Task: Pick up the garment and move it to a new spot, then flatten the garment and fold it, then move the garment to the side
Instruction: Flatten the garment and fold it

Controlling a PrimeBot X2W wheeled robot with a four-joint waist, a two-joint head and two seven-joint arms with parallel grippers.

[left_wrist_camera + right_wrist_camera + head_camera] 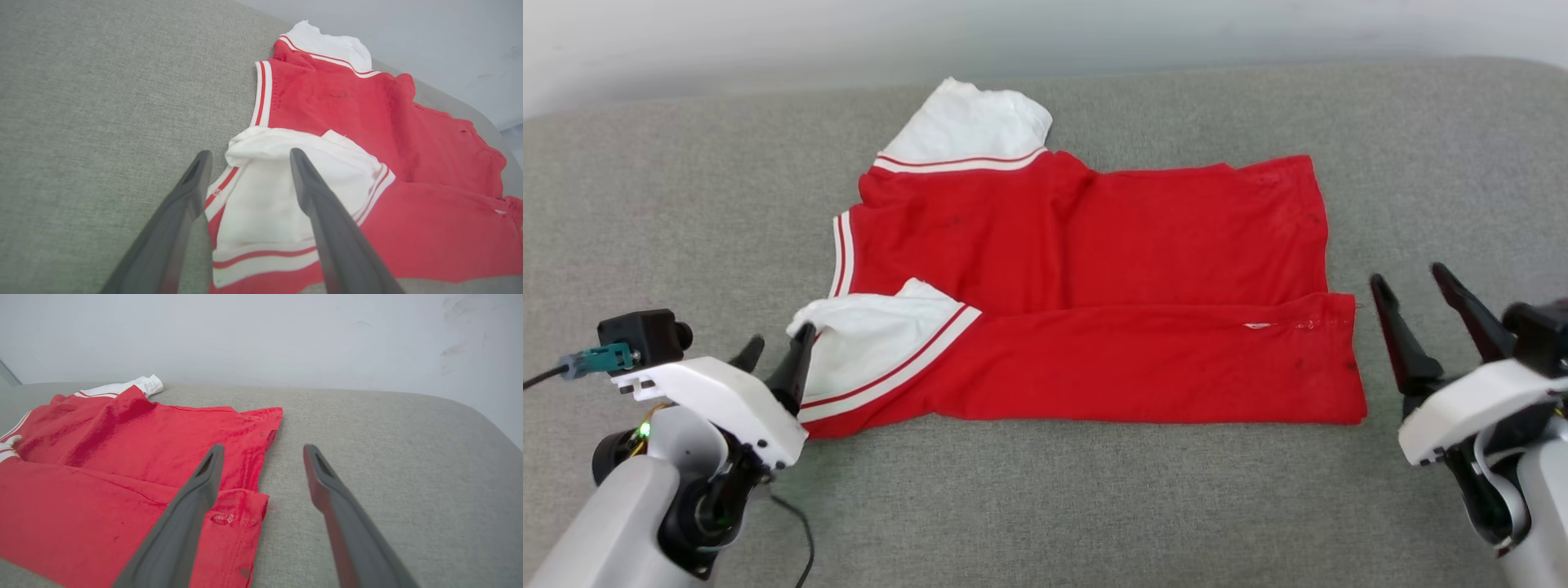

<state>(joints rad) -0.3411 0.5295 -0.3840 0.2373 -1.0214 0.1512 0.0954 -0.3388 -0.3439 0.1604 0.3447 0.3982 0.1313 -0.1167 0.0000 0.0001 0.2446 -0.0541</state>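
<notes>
Left gripper [781, 335] and right gripper [1407, 273], fingers [1396, 331] wide apart.

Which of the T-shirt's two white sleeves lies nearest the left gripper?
The near sleeve, lying folded on the garment beside the left gripper; the far sleeve sticks out at the far edge.

A grey woven-fabric cushion [1094, 506] with rounded far corners spreads wide. Behind its far edge rises a pale wall [768, 41], faintly smudged.
</notes>
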